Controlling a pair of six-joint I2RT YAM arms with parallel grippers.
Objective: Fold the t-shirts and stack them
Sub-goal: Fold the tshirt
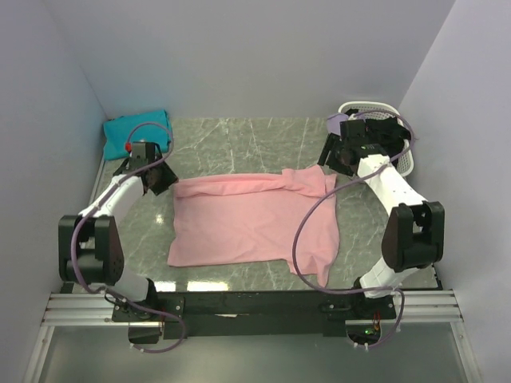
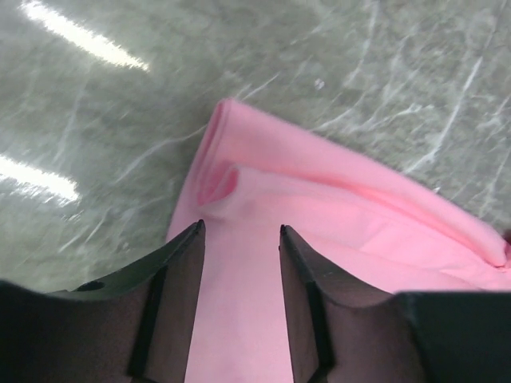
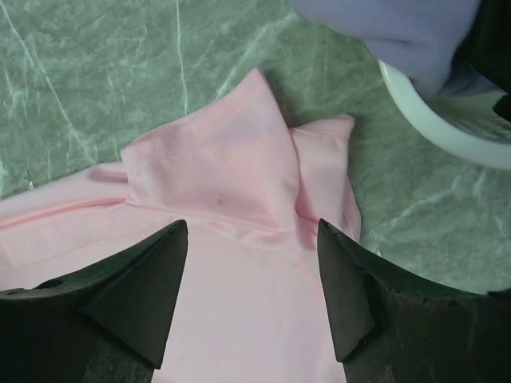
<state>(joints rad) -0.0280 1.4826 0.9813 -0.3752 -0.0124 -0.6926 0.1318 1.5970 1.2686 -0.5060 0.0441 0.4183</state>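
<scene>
Far left, a folded teal t-shirt (image 1: 137, 132) sits tucked in the back corner of the marble table (image 1: 239, 144), parked out of the way, likely as the base of the stack. The left gripper (image 1: 160, 182) hangs over the far-left corner of the pink t-shirt (image 1: 247, 223), fingers spread and holding nothing. In its wrist view, the corner's doubled-over edge (image 2: 319, 207) lies just ahead of and beneath the open tips (image 2: 239, 231); I can't tell whether they touch it.

The pink shirt lies spread sideways across the middle, collar to the right, and both arms look lined up on its far edge for a fold.

The right gripper (image 1: 339, 159) is also released, jaws wide, and its wrist view puts the tips (image 3: 251, 231) over the folded-in far sleeve. Just beyond it, a lavender shirt (image 3: 391, 32) spills from the white basket (image 3: 431, 128), waiting its turn.
</scene>
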